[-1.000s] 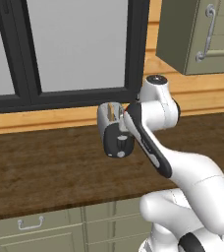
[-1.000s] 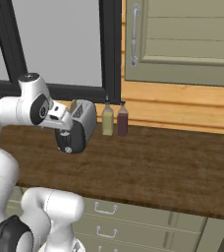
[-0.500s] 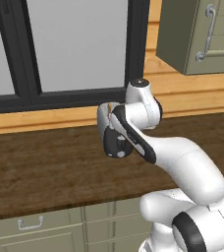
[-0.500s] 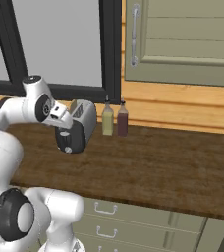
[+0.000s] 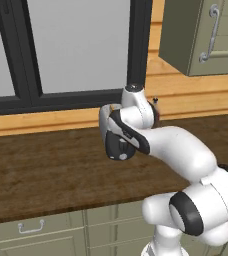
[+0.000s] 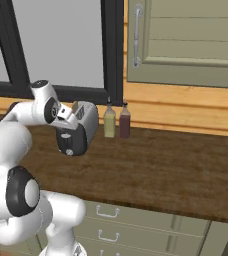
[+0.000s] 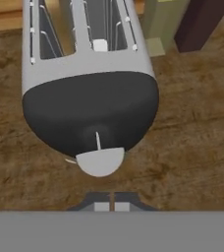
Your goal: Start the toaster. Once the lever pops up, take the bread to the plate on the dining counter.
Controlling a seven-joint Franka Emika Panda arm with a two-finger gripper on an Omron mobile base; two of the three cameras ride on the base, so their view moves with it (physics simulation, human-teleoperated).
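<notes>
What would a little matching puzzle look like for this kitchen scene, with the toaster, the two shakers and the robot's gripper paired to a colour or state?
Things:
1. toaster
2. left shaker
3. right shaker
4. gripper

Descriptions:
A. dark brown
B. shut, holding nothing, just in front of the black end face
C. chrome body with two slots on top
D. pale cream-olive

Pairs: 1-C, 2-D, 3-A, 4-B
</notes>
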